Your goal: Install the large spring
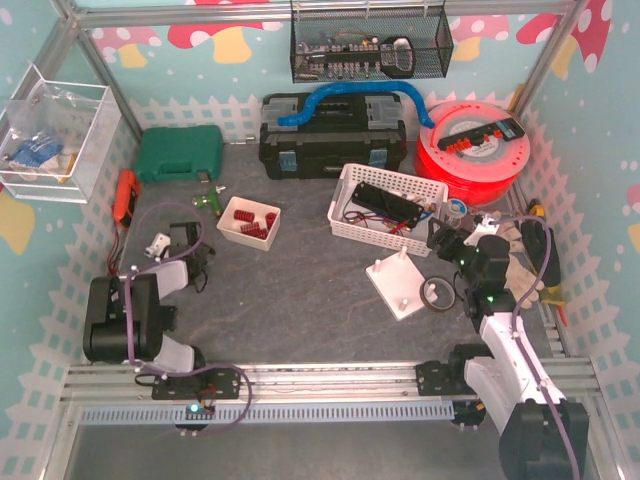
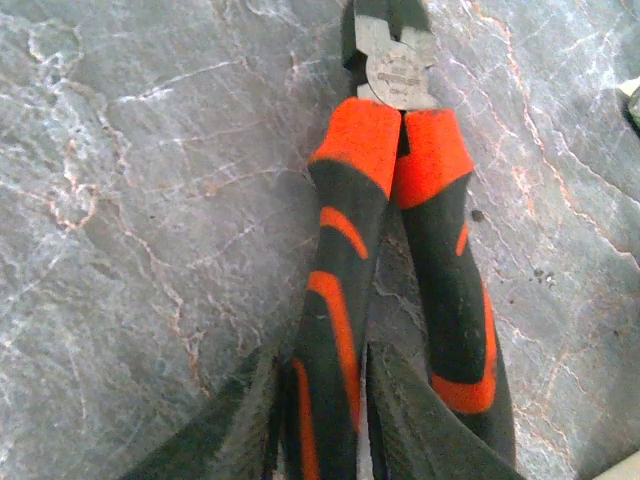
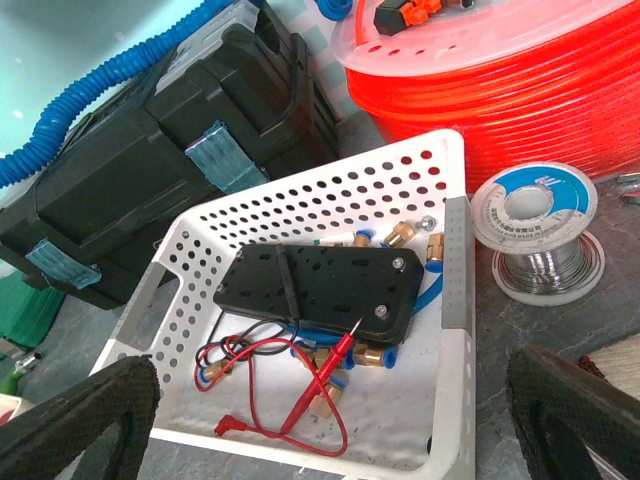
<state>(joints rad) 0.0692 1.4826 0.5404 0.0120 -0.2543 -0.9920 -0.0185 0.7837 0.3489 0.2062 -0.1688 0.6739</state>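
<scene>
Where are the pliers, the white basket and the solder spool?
pliers (image 2: 335, 300), left wrist view, on the left handle's grip.
white basket (image 3: 350, 190), right wrist view, on its perforated back wall.
solder spool (image 3: 545, 235), right wrist view, on the top flange.

pliers (image 2: 340, 300) handles rubbery plastic; table (image 2: 120, 200) matt, stone-veined.

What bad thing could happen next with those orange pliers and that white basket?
1. The left gripper has a finger on each side of just one handle of the pliers, far from the head. If lifted like that, the pliers might swing or slip out.
2. The right gripper hangs wide open over the white basket, where red wires lie loose. Reaching in could snag them.
</scene>
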